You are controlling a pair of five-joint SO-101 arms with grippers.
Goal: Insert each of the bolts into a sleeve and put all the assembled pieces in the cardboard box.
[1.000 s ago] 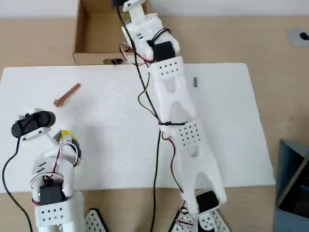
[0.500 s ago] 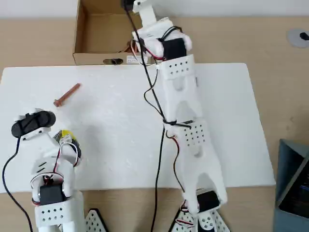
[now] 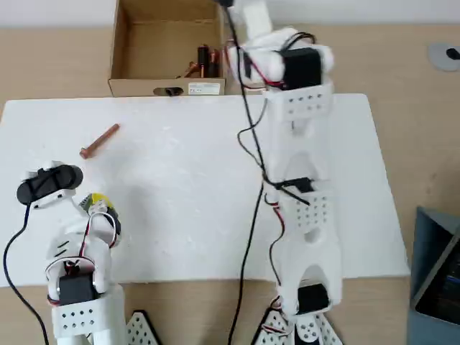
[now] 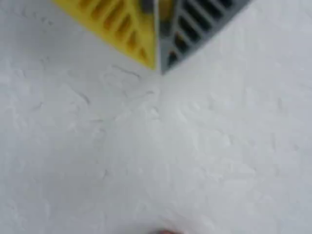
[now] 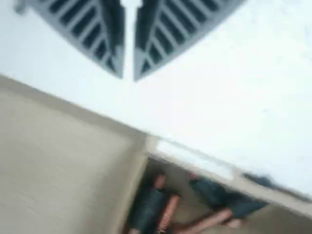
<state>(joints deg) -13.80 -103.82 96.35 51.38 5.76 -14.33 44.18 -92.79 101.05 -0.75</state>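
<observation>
**Step in hand.** The cardboard box (image 3: pixel 144 88) stands at the far left of the table (image 3: pixel 402 65), just beyond the white board (image 3: pixel 180 201). Assembled pieces (image 3: pixel 205 61) lie inside it against the right wall. They also appear in the right wrist view (image 5: pixel 156 209), dark sleeves with coppery shanks showing. One bolt (image 3: pixel 100 140) lies loose on the far left part of the board, well short of the box and with nothing fitted to it. My judgement is that the task stands between a finished deposit and the pick-up of this last bolt.

**Grippers.** The right arm (image 3: pixel 305 180) is stretched to the far edge, just right of the box. The right gripper (image 5: pixel 129 58) has its fingers (image 5: pixel 92 29) drawn almost together with only a slit between them, and it grasps nothing. That view is blurred, so I place it beside the box's right corner rather than over the opening, with reservation. The left gripper (image 4: pixel 158 66) sits low over bare board at the near left. Its fingers (image 4: pixel 117 24) are clenched tip to tip and it is empty.

**Next move.** The loose bolt lies nearer the left gripper, a little farther out. That gripper would have to release its fingers, straddle the shank and close across it. The bolt lies at a slant, so the wrist should be turned to match. A sleeve is then needed to receive it, and where one lies cannot be told from these views.
</observation>
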